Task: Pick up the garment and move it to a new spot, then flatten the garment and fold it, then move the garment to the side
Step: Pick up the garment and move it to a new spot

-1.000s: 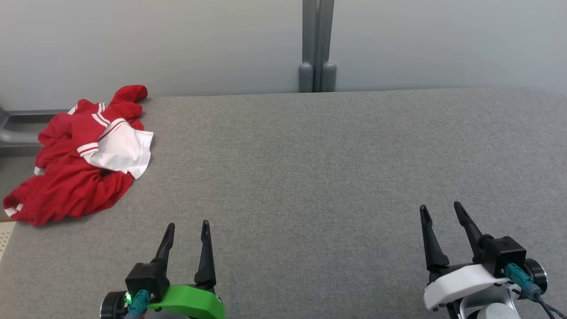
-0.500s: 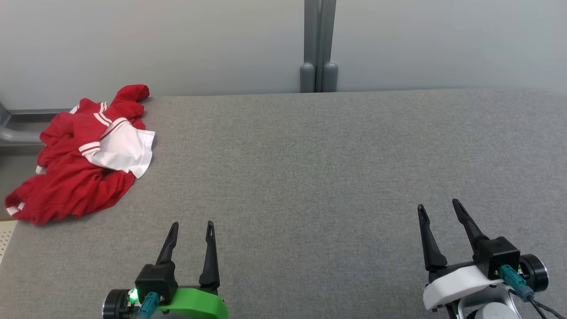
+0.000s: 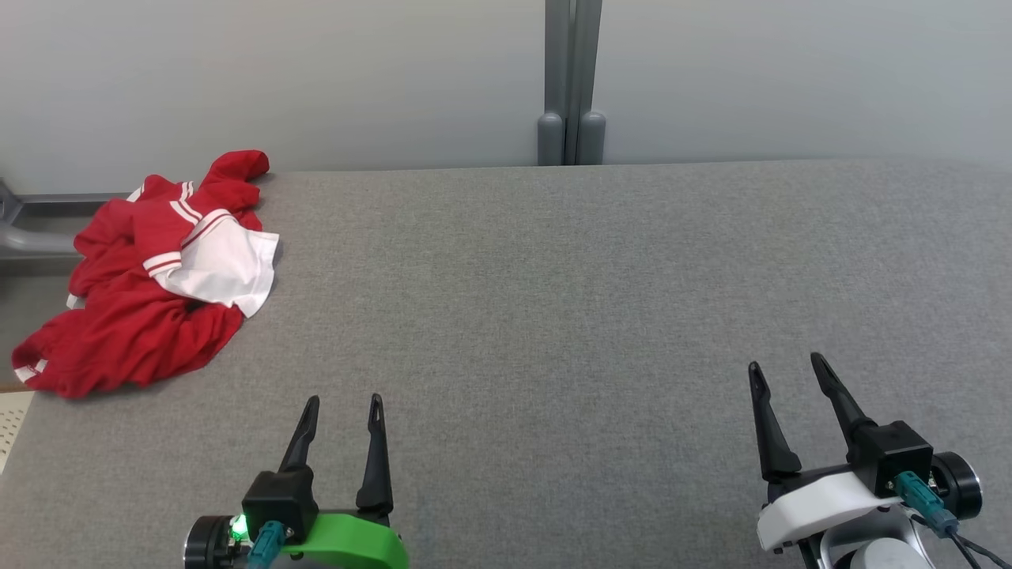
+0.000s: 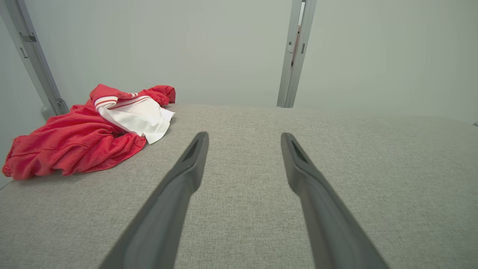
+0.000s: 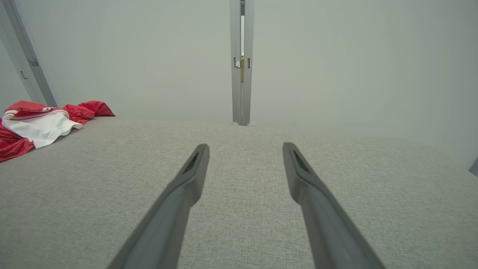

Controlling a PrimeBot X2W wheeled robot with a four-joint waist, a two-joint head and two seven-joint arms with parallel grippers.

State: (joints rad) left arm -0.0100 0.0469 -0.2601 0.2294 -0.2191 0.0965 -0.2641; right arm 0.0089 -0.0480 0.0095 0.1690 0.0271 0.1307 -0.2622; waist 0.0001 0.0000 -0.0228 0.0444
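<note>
The garment (image 3: 142, 292) is a crumpled red piece with a white panel and white stripes, lying at the far left corner of the grey table (image 3: 553, 300). It also shows in the left wrist view as the garment (image 4: 82, 138) and at the left edge of the right wrist view as the garment (image 5: 33, 127). My left gripper (image 3: 344, 401) stands open near the front edge, well apart from the garment, with nothing between its fingers. My right gripper (image 3: 783, 365) stands open at the front right, far from it. From each wrist camera, the left gripper (image 4: 242, 136) and the right gripper (image 5: 244, 147) point over bare cloth.
A pale wall runs behind the table with a grey vertical post (image 3: 571, 79) at its middle. A grey metal frame (image 3: 32, 229) sits beyond the table's left edge, behind the garment. The table's left edge runs just beside the garment.
The left gripper has not moved. The right gripper has barely moved. The garment lies as before; the slight shift of the picture is the camera's.
</note>
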